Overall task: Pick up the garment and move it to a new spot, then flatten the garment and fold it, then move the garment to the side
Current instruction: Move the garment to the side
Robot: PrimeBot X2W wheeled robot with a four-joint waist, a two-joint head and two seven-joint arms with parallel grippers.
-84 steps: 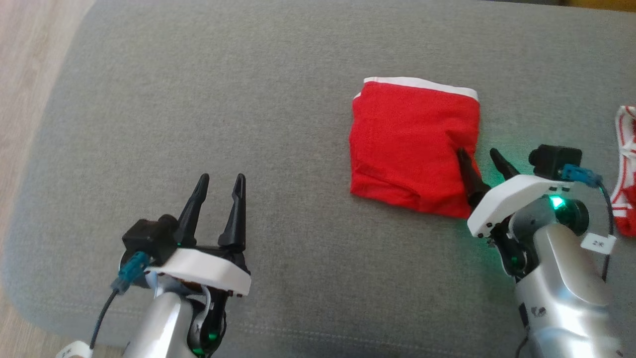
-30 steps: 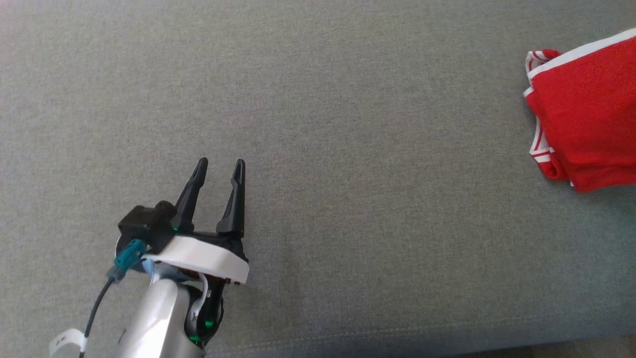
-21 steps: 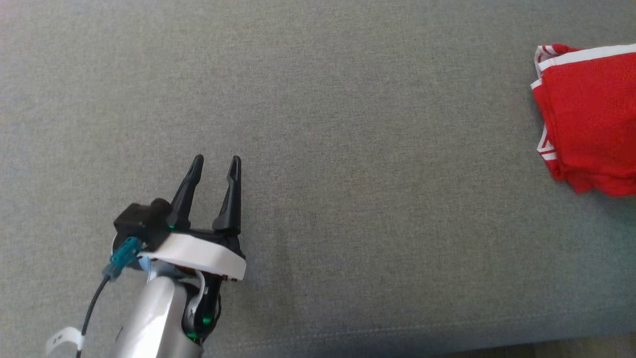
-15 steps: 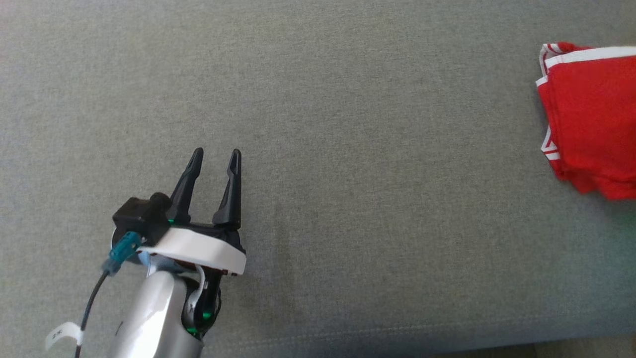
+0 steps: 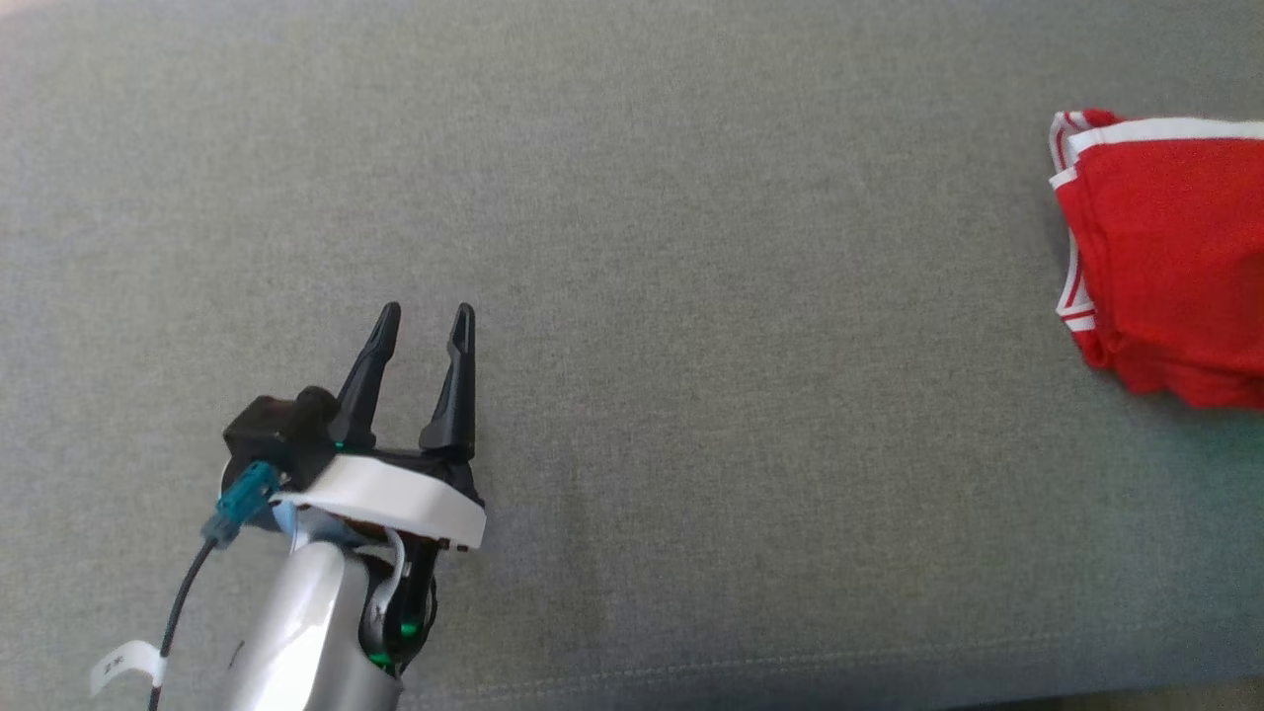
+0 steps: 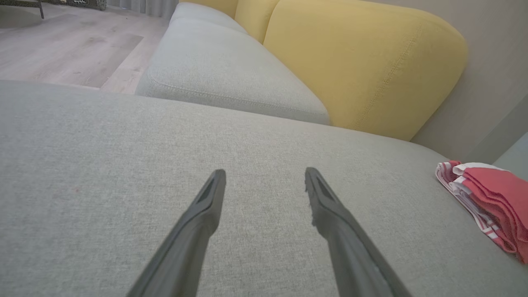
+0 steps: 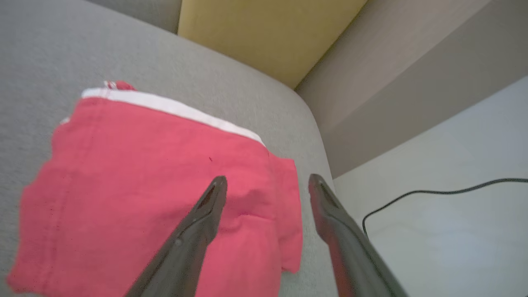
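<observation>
Over at the far right end of the grey sofa cushion (image 5: 691, 296): red garment (image 5: 1165, 267), folded into a squarish stack, white waistband along the far edge. Lies flat, seemingly partly on top of a striped red-and-white cloth (image 5: 1069, 301) peeking out at the left edge. Well apart from the left gripper (image 5: 427, 314), hovering wide open and empty above bare cushion. Right gripper (image 7: 268, 180) poised just over the garment's right-hand part, fingers spread wide, nothing pinched between them, one finger in front of red fabric and the other out past the cushion edge.

Handling-wise, judging by looks: thin knit cotton, very light, totally floppy, zero stiffness. Not fragile, not slippery either, probably clings a bit to the cushion weave. Biggest worry: several loose layers, so likely to unfold or drag the striped cloth along if grabbed carelessly. Best bet for a grip: pinch through every layer at a folded edge or a corner near the waistband, probably thicker and firmer there thanks to the elastic. Avoid snagging only the top layer, and avoid catching the striped cloth underneath. For any nudge sideways, probably safer to lift slightly than to slide. Neatness of the near edge: hard to tell from here.
</observation>
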